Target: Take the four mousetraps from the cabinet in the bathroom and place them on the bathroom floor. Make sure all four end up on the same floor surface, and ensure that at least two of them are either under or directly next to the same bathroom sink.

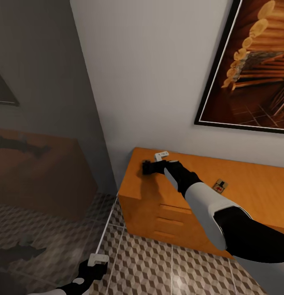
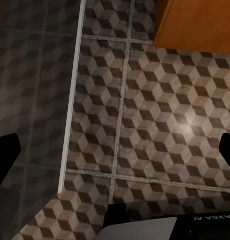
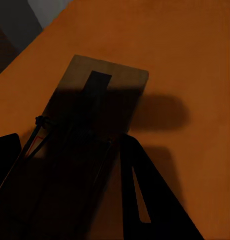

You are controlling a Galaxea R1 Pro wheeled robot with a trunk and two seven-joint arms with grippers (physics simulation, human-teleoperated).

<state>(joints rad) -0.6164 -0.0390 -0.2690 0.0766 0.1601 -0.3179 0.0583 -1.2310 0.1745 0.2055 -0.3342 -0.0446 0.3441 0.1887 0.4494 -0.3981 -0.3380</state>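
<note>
Head view: the right arm reaches across the top of the orange-brown cabinet [image 1: 248, 180], its black gripper [image 1: 148, 168] low over the left rear corner of the top. Whether its claw is wide or narrow cannot be told from here. One mousetrap [image 1: 220, 185] lies flat on the cabinet top beside the white forearm, well apart from the gripper. A framed picture [image 1: 257, 65] hangs on the white wall above. The left gripper [image 1: 95, 268] hangs low at the bottom of the frame, over the cube-patterned floor [image 1: 166, 266] in front of the drawers.

Left wrist view: the two black fingertips [image 2: 6, 156] stand wide apart with nothing between them, the patterned floor [image 2: 159, 125] below. A corner of the cabinet [image 2: 199, 22] shows at the edge, and a thin white strip [image 2: 72, 95] runs across the tiles.

Right wrist view: a second mousetrap [image 3: 102, 97] lies flat on the orange top, partly in the gripper's shadow. The dark fingers [image 3: 144, 195] sit on either side of its near end, up against both edges of the board.
</note>
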